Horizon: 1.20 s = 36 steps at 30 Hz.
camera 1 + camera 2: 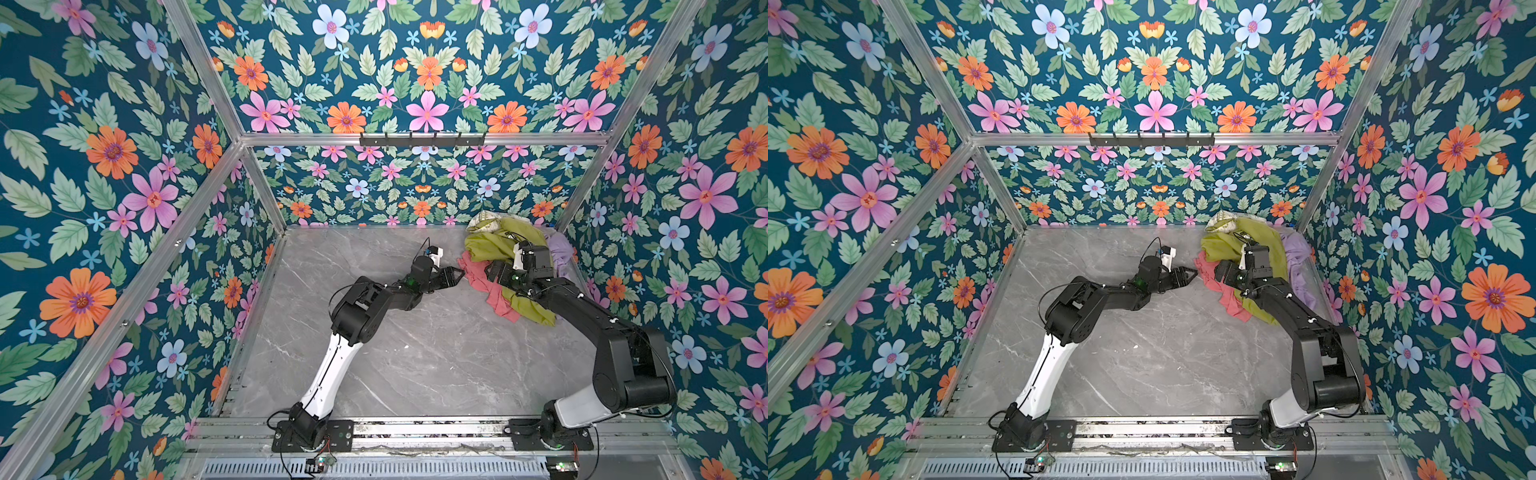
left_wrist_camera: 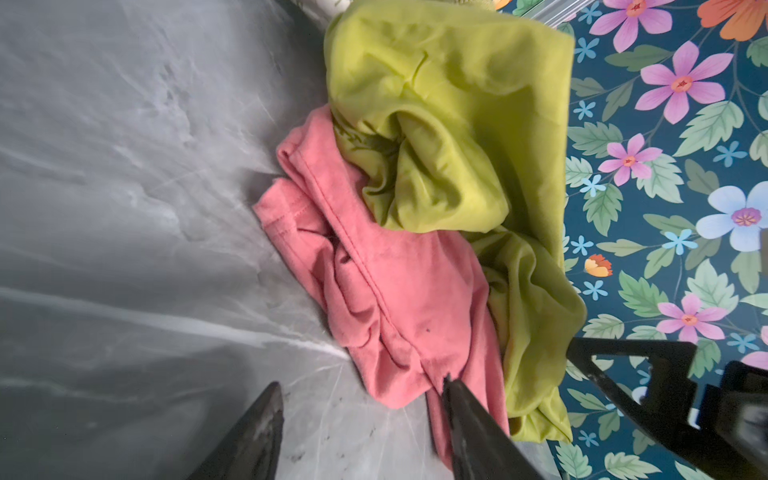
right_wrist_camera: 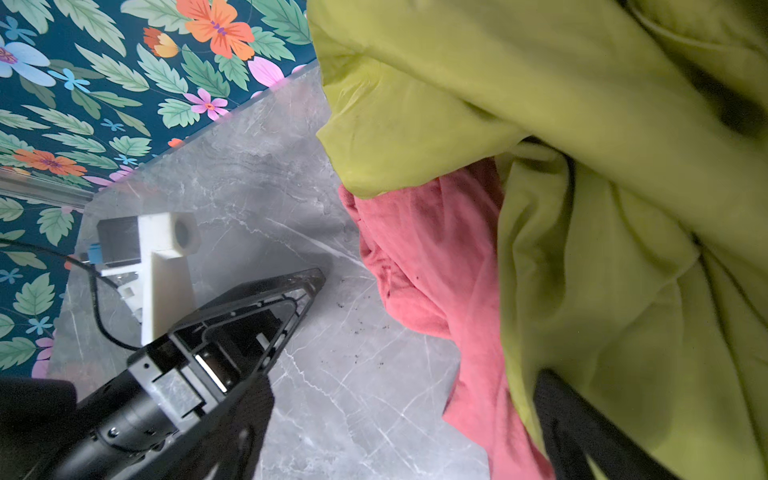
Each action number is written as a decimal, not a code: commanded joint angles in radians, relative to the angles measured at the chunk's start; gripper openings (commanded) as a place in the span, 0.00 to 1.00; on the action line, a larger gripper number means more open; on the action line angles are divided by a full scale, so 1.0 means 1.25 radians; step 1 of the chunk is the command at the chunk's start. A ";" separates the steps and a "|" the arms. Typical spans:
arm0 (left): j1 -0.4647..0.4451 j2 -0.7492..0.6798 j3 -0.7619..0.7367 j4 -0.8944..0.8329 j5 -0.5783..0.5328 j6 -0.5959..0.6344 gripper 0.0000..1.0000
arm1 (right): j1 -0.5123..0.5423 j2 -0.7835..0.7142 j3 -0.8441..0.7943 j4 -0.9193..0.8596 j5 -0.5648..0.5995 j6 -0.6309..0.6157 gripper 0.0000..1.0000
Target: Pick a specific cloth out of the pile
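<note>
The pile [image 1: 513, 245] lies in the table's far right corner. The salmon-pink cloth [image 1: 482, 280] [image 1: 1216, 279] [image 2: 386, 282] [image 3: 432, 266] spreads out from under the olive-green cloth [image 1: 492, 245] [image 2: 436, 104] [image 3: 602, 208] on the pile's left side. My left gripper [image 1: 457, 274] [image 1: 1191, 274] [image 2: 361, 386] is open at the pink cloth's near edge. Neither of its fingertips [image 2: 451, 386] touches that fabric, both are over bare table. My right gripper [image 1: 496, 270] [image 3: 401, 390] stands wide open above the pile. One of its fingers [image 3: 557, 399] rests on olive fabric.
A pale lilac cloth [image 1: 559, 249] and a cream patterned one [image 1: 484, 220] sit at the pile's right and back, against the floral walls. The grey marble table [image 1: 395, 353] stretches left and forward. A black hook rail [image 1: 422, 139] hangs on the back wall.
</note>
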 commanded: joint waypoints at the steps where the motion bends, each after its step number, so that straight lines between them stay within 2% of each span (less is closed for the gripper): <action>1: -0.001 0.007 0.009 0.049 0.014 -0.015 0.63 | 0.001 0.001 -0.003 0.015 -0.003 0.005 0.99; 13: -0.001 0.044 0.039 0.073 0.013 -0.046 0.59 | 0.001 -0.009 -0.005 0.010 0.004 0.018 0.99; 17: -0.003 0.045 0.059 0.017 -0.018 -0.052 0.52 | 0.000 -0.014 -0.005 0.005 0.010 0.023 0.99; 28: -0.013 0.090 0.142 -0.049 -0.056 -0.166 0.35 | 0.001 -0.022 -0.005 -0.007 0.019 0.032 0.99; 36: -0.030 0.091 0.178 -0.104 -0.091 -0.153 0.32 | 0.001 -0.013 -0.004 -0.011 0.029 0.026 1.00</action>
